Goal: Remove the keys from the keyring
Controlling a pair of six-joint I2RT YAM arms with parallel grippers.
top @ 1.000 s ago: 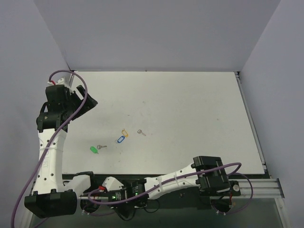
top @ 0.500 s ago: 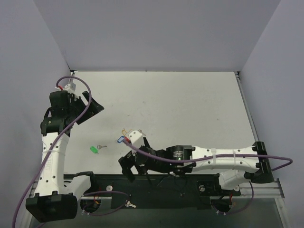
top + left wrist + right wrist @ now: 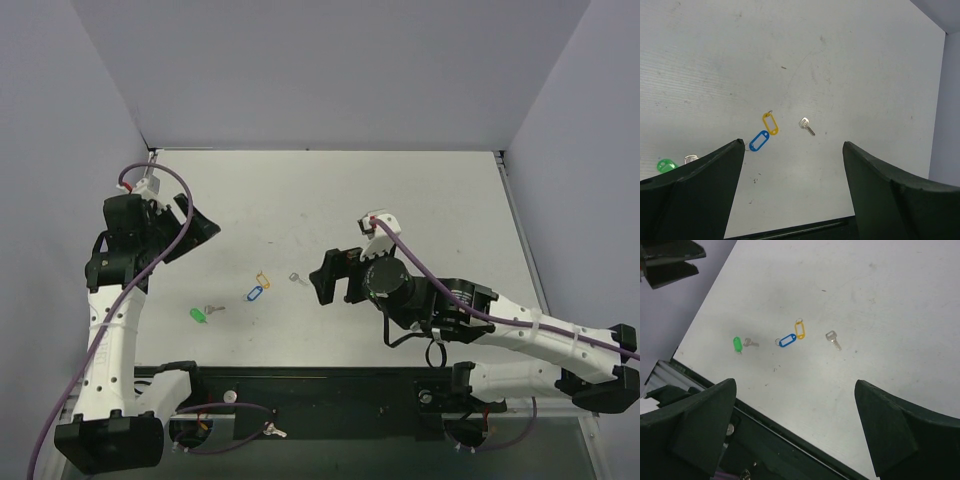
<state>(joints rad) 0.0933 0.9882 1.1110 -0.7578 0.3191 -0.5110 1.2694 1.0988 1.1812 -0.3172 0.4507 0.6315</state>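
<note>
Small silver key [image 3: 806,125] lies loose on table [image 3: 865,60], just beside yellow key tag [image 3: 770,123], not touching. Separation looks done; nothing obvious left. Left gripper [image 3: 792,145] and right gripper [image 3: 795,384] hover spread wide, empty.

White matte tabletop [image 3: 420,200], faintly scuffed and specked. Enclosed on three sides by plain pale lavender-grey panels: back wall [image 3: 330,70], left wall [image 3: 50,120], right wall [image 3: 600,150]. Aluminium rail [image 3: 531,270] along right edge. Black base strip [image 3: 330,385] along near edge. Even, diffuse light; soft shadows only.
</note>
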